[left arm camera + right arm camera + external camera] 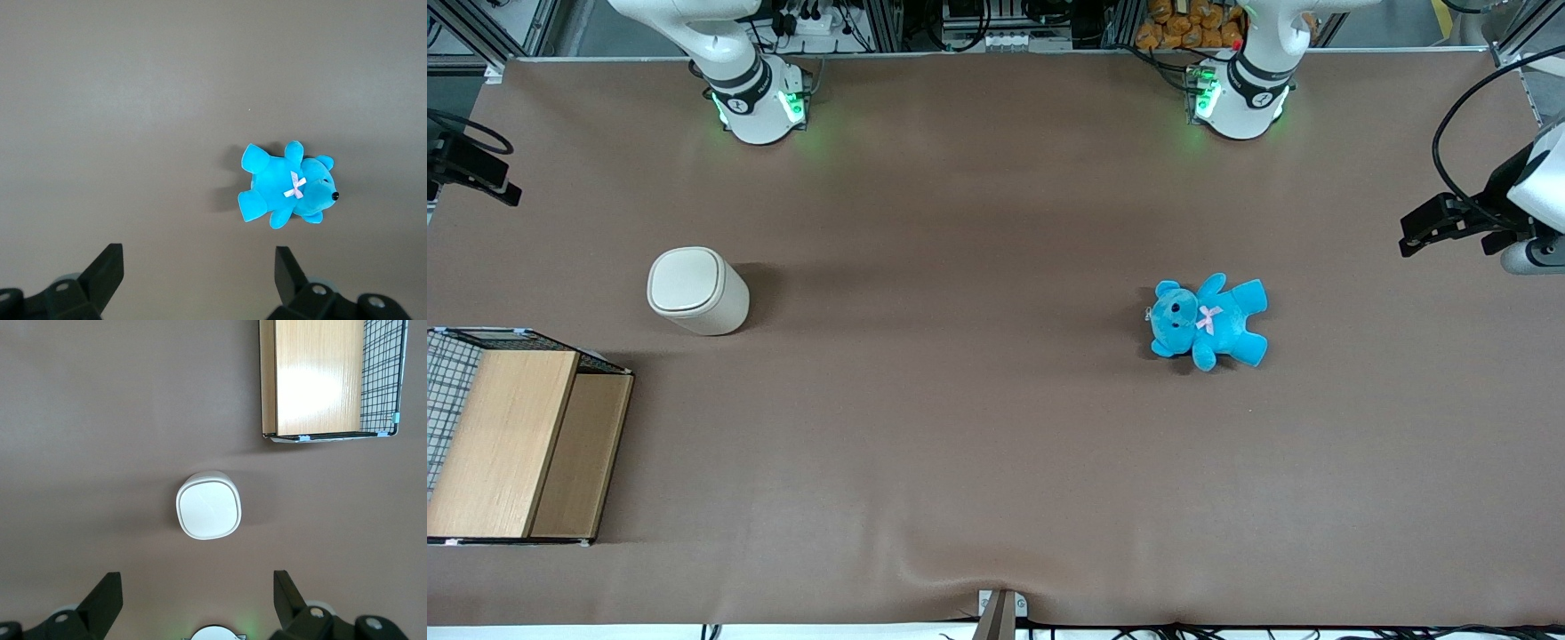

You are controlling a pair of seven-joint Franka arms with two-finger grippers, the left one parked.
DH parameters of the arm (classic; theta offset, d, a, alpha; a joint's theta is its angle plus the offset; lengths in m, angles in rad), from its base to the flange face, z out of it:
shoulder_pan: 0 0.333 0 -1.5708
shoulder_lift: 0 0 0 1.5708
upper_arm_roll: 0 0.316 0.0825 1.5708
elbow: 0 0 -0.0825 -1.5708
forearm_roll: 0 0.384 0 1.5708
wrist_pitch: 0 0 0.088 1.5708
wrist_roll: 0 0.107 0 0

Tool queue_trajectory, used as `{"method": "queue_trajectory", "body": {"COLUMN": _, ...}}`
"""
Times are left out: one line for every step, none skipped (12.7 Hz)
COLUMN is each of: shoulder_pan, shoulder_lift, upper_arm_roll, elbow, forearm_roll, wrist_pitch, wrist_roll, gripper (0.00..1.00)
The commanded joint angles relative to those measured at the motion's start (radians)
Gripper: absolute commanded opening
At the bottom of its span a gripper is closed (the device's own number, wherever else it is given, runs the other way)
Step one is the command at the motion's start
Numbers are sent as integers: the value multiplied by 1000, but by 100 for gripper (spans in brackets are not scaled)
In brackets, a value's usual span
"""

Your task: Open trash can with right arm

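Note:
The cream-white trash can [696, 289] stands upright on the brown table toward the working arm's end, its rounded-square lid shut. The right wrist view looks straight down on its lid [209, 505]. My right gripper [471, 169] hangs high above the table at the working arm's end, well apart from the can and touching nothing. In the right wrist view the gripper [197, 587] is open and empty, with its two black fingers spread wide.
A wood-and-wire-mesh box [516, 444] sits nearer the front camera than the can and also shows in the right wrist view [327, 377]. A blue teddy bear [1208, 322] lies toward the parked arm's end. The working arm's base [756, 98] stands at the table's back edge.

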Motion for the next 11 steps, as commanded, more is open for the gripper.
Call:
{"method": "queue_trajectory", "body": {"shoulder_pan": 1, "shoulder_lift": -13, "upper_arm_roll": 2, "elbow": -4, "forearm_roll": -6, "wrist_pitch": 2, "wrist_roll": -3, "gripper": 100}}
{"method": "queue_trajectory", "body": {"shoulder_pan": 1, "shoulder_lift": -13, "upper_arm_roll": 2, "elbow": -1, "forearm_roll": -8, "wrist_pitch": 3, "wrist_roll": -4, "gripper": 100}}
{"method": "queue_trajectory", "body": {"shoulder_pan": 1, "shoulder_lift": -11, "upper_arm_roll": 2, "elbow": -3, "forearm_roll": -9, "wrist_pitch": 3, "wrist_roll": -6, "gripper": 100}}
{"method": "queue_trajectory", "body": {"shoulder_pan": -4, "shoulder_lift": -10, "upper_arm_roll": 2, "elbow": -3, "forearm_roll": -8, "wrist_pitch": 3, "wrist_roll": -9, "gripper": 100}}
{"method": "queue_trajectory", "body": {"shoulder_pan": -8, "shoulder_lift": -10, "upper_arm_roll": -1, "elbow": -1, "forearm_roll": -9, "wrist_pitch": 4, "wrist_roll": -18, "gripper": 100}}
{"method": "queue_trajectory", "body": {"shoulder_pan": -7, "shoulder_lift": -7, "upper_arm_roll": -3, "elbow": -3, "forearm_roll": -20, "wrist_pitch": 6, "wrist_roll": -18, "gripper": 100}}
{"method": "queue_trajectory", "body": {"shoulder_pan": 1, "shoulder_lift": 7, "upper_arm_roll": -1, "elbow": 0, "forearm_roll": -21, "wrist_pitch": 9, "wrist_roll": -17, "gripper": 100}}
{"method": "queue_trajectory", "body": {"shoulder_pan": 2, "shoulder_lift": 9, "upper_arm_roll": 0, "elbow": -6, "forearm_roll": -20, "wrist_pitch": 0, "wrist_roll": -15, "gripper": 100}}
{"method": "queue_trajectory", "body": {"shoulder_pan": 2, "shoulder_lift": 9, "upper_arm_roll": 0, "elbow": -19, "forearm_roll": -18, "wrist_pitch": -14, "wrist_roll": -12, "gripper": 100}}
{"method": "queue_trajectory", "body": {"shoulder_pan": 2, "shoulder_lift": 10, "upper_arm_roll": 0, "elbow": -35, "forearm_roll": -18, "wrist_pitch": -16, "wrist_roll": -12, "gripper": 100}}
{"method": "queue_trajectory", "body": {"shoulder_pan": 1, "shoulder_lift": 19, "upper_arm_roll": 0, "elbow": -50, "forearm_roll": -20, "wrist_pitch": -16, "wrist_roll": -12, "gripper": 100}}
